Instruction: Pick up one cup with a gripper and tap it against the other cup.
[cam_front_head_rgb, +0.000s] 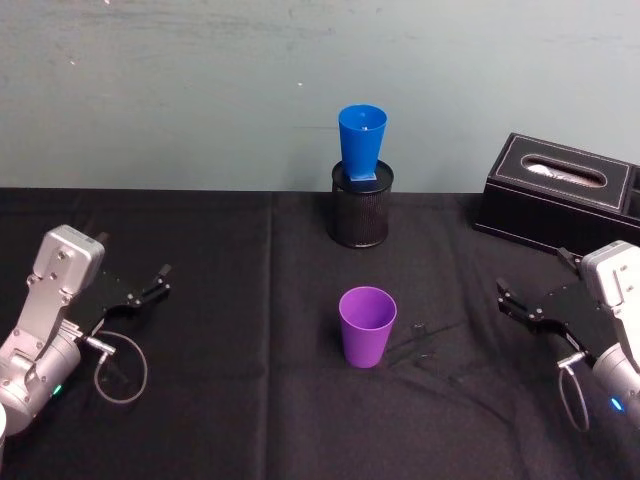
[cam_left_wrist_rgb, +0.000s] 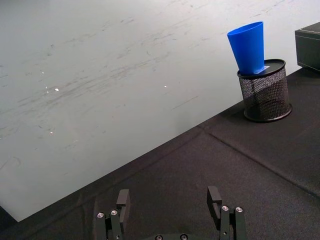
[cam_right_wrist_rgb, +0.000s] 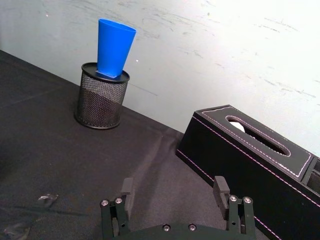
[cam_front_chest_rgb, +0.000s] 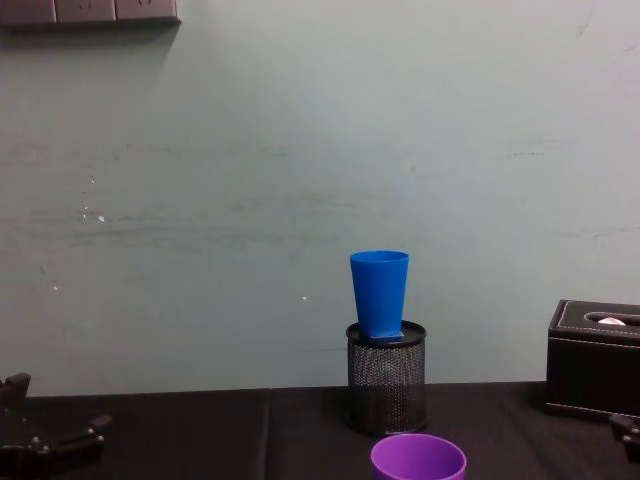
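Since the purple plastic tapered tumbler stands untouched on the counter, nothing looks done yet; the bright blue plastic tumbler sits on the black wire-mesh pen holder behind it, while the left hand and right hand rest wide open, well apart.

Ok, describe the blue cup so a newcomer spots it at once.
Start at the black cloth-covered table, at its back edge by the pale wall, where a black wire-mesh pen holder stands. The bright blue plastic tapered tumbler sits on the holder's flat top, mouth up. It is the raised cup; the purple plastic tumbler stands lower, on the cloth nearer the robot.
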